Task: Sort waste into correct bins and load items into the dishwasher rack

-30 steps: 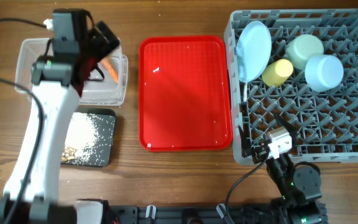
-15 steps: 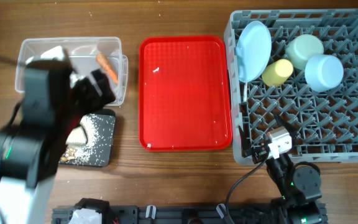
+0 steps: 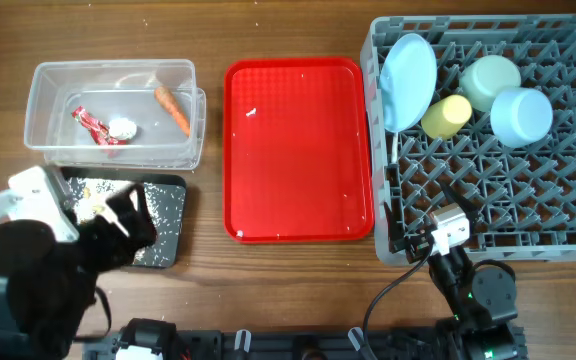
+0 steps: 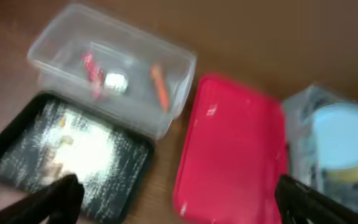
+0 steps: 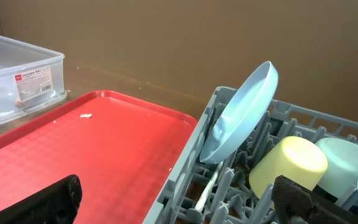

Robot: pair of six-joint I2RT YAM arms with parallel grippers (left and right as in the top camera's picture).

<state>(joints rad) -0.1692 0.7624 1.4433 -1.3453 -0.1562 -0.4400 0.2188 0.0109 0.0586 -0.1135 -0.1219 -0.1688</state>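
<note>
The clear tub (image 3: 48, 85) at the back left holds the red-and-white wrapper (image 3: 94, 125), the tissue wad (image 3: 123, 127) and the carrot piece (image 3: 173, 108). It also shows, blurred, in the left wrist view (image 4: 55, 43). The black tray (image 3: 163, 235) in front of it holds beige crumbs (image 3: 93, 205). The grey rack (image 3: 528, 215) at the right holds the blue plate (image 3: 408, 80) on edge, the yellow cup (image 3: 446, 115), the mint-green bowl (image 3: 490, 80), the light blue bowl (image 3: 520, 115) and the white spoon (image 5: 207, 186). My left gripper (image 4: 179, 205) is open and empty over the tray's near edge. My right gripper (image 5: 182, 205) is open and empty at the rack's front left corner.
The flat red serving tray (image 3: 298, 150) lies between the bins and the rack, with only small white specks on it. Brown wooden table (image 3: 268, 290) surrounds everything. My left arm (image 3: 38, 285) covers the front left corner.
My left arm has pulled back from over the clear tub to the front left corner. The wrapper and tissue now show lying in the tub. The right arm has not moved.
</note>
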